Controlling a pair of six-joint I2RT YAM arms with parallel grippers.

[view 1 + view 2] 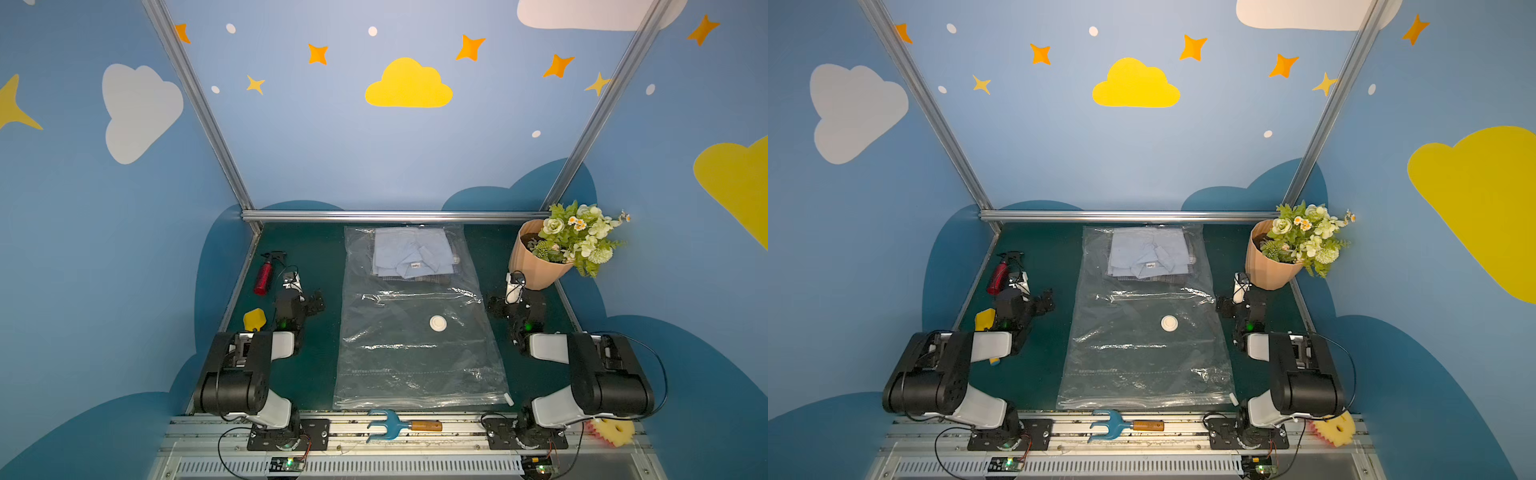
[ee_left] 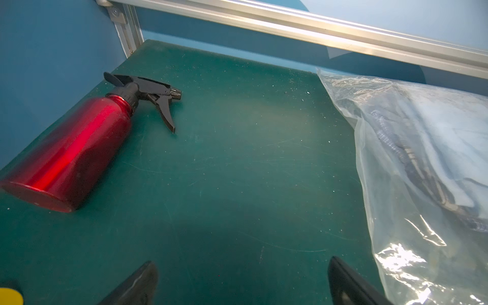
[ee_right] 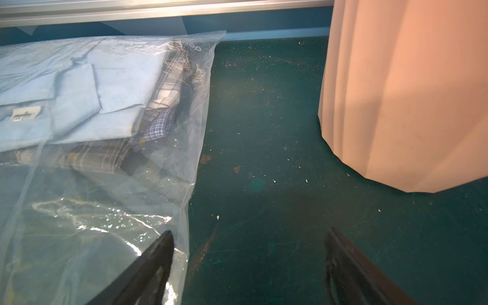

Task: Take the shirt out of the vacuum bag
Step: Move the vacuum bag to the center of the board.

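The vacuum bag (image 1: 415,353) (image 1: 1142,353), clear and crinkly, lies flat down the middle of the green mat, with its white valve (image 1: 438,323) near the centre and its slider clip (image 1: 508,399) at the near right corner. A folded light-blue shirt (image 1: 411,253) (image 1: 1148,251) (image 3: 105,87) sits inside at the far end, on top of a plaid garment (image 3: 158,126). My left gripper (image 1: 313,301) (image 2: 243,262) stands open over bare mat, left of the bag. My right gripper (image 1: 494,305) (image 3: 250,231) is open at the bag's right edge, one finger over the plastic.
A red spray bottle (image 1: 264,276) (image 2: 74,148) and a yellow object (image 1: 254,319) lie by the left arm. A tan flower pot (image 1: 536,257) (image 3: 409,92) stands close to the right gripper. A blue hand rake (image 1: 390,426) and a yellow sponge (image 1: 613,430) rest on the front rail.
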